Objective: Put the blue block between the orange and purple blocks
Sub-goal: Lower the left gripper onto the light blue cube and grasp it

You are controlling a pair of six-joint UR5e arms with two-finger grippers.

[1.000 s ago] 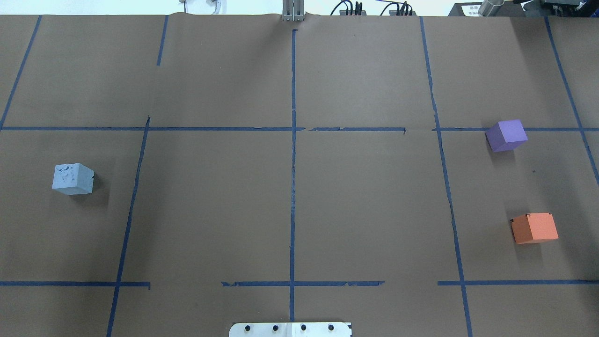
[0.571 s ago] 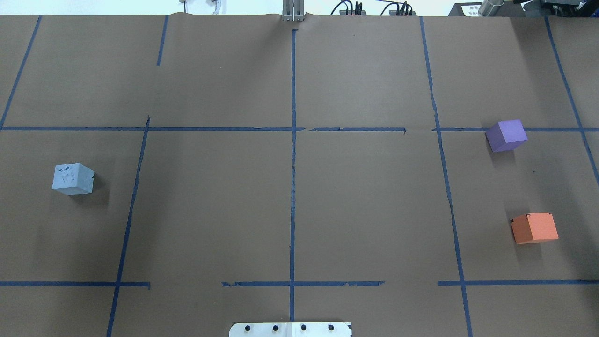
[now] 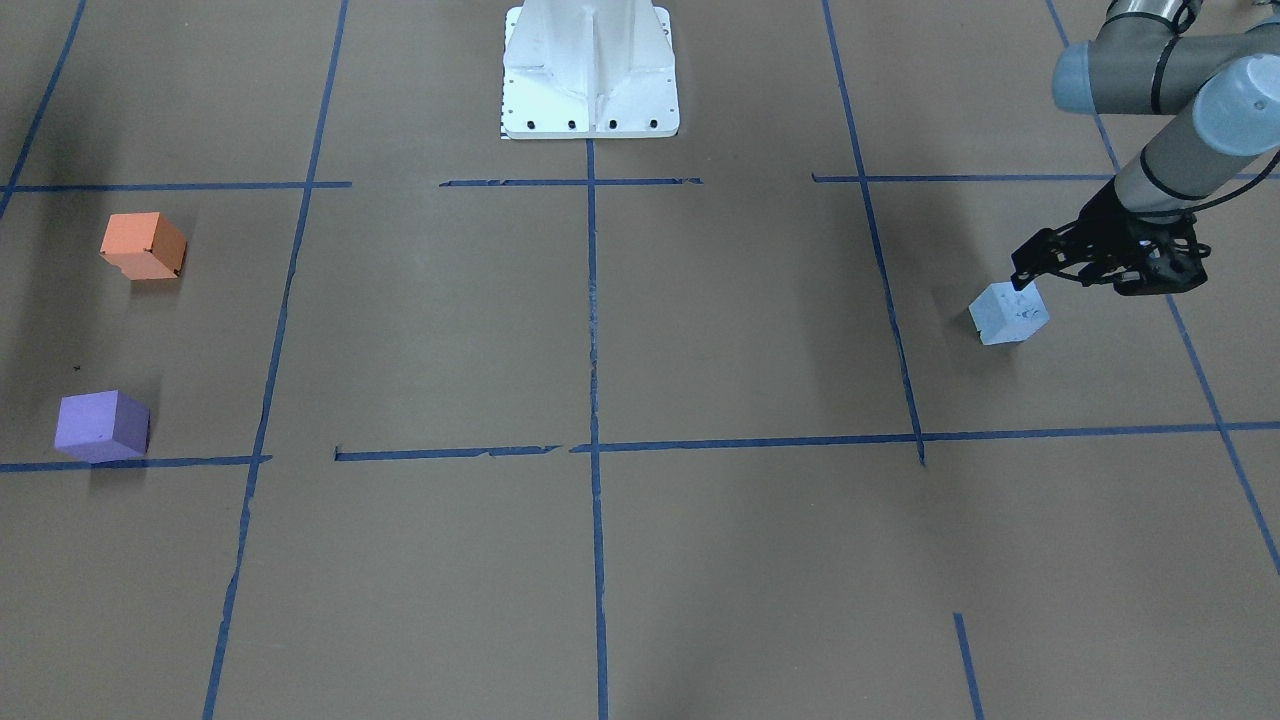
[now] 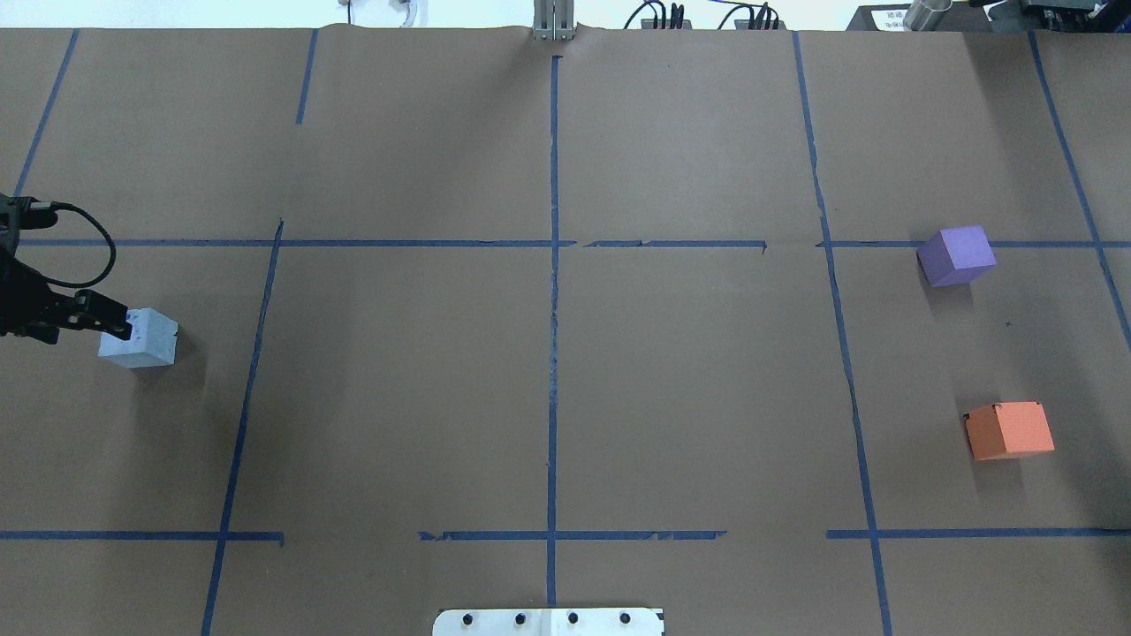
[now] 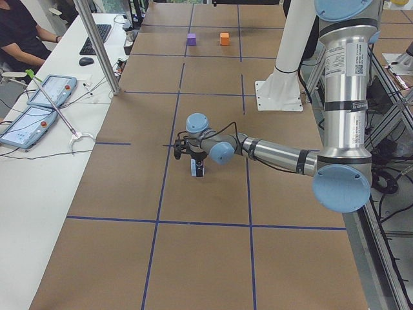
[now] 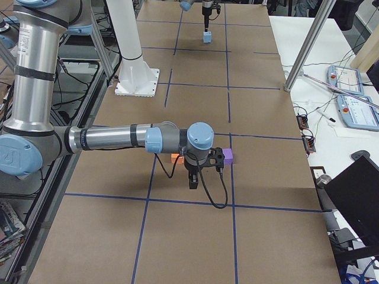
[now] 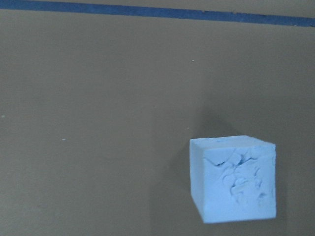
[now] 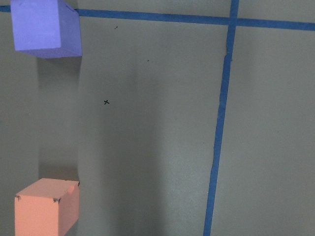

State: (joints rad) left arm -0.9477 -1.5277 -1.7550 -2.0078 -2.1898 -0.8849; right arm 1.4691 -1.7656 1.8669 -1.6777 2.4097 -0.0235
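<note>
Landmark: we took the white robot base (image 3: 590, 70) at the table's (image 3: 760, 330) near edge as our reference; blue tape lines (image 3: 592, 300) ran out from it across the brown covering.

Blue block: the blue block (image 3: 1008, 313) sat flat on the table, well out to the robot's left of the base. It lay on the opposite side of the base from the other two blocks, far from both.

Left gripper: the left gripper (image 3: 1105, 278) hung over the outer side of the blue block, farther from the base than the block. Its jaws were spread and grasped nothing. One fingertip overlapped the block's outer top edge; we could not tell whether it touched.

Orange block: the orange block (image 3: 143, 245) sat well out to the robot's right of the base.

Purple block: the purple block (image 3: 100, 425) sat near the orange block but apart from it, farther forward from the base and against a tape line.

Right gripper: the right gripper (image 6: 193, 177) pointed down at the table just beyond these two blocks, on their side away from the base. We could not tell whether it was spread or closed.
</note>
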